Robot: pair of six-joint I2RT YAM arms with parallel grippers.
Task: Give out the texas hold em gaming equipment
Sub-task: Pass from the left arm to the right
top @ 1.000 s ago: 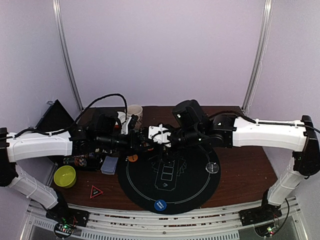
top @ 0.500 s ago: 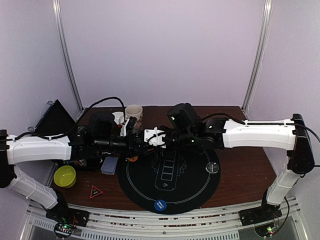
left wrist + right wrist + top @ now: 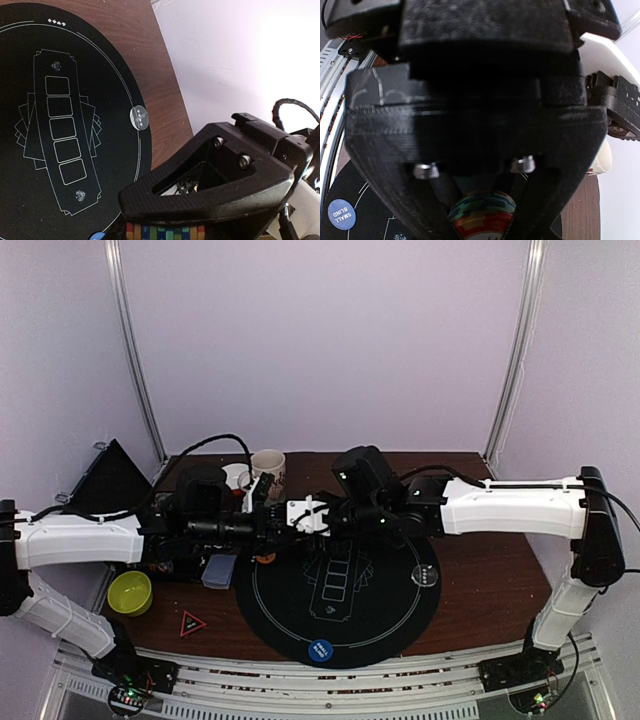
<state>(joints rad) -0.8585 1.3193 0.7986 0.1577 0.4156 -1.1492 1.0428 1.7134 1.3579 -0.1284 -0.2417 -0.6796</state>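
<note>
Chip stack (image 3: 482,210): short round pile, edges striped green, red, yellow and blue. It is in the air at centre of the top view, over the upper-left rim of the mat (image 3: 380,625). Left claw (image 3: 280,530), matte black plastic, is pressed nearly together, pinching the stack. Right claw (image 3: 300,527), same black plastic with a white block on top, flanks the stack on both sides; can't tell whether it presses it.

Mat is flat, round and black, with thin white print: a ring, five card boxes in a row, suit pips. Clear disc (image 3: 139,118) is round and see-through, on the mat's right rim. Blue disc (image 3: 320,649), lettered SMALL BLIND in white, is on the mat's bottom edge. Orange disc (image 3: 265,557) is at the mat's left rim, partly hidden under the claws. Cards (image 3: 219,570), a grey-blue deck, lie on the brown wood-grain surface (image 3: 490,590) just left of the mat.

Also at left:
- black case (image 3: 108,478), lid up, mostly behind the left arm, contents hard to make out
- white mug (image 3: 268,466)
- lime bowl (image 3: 130,592)
- red triangle (image 3: 192,623)

Right wrist view is mostly blurred black bulk of the left claw with two bright screws, and the stack is cut off at the bottom edge. In the left wrist view the stack is only a striped sliver at the bottom edge.
</note>
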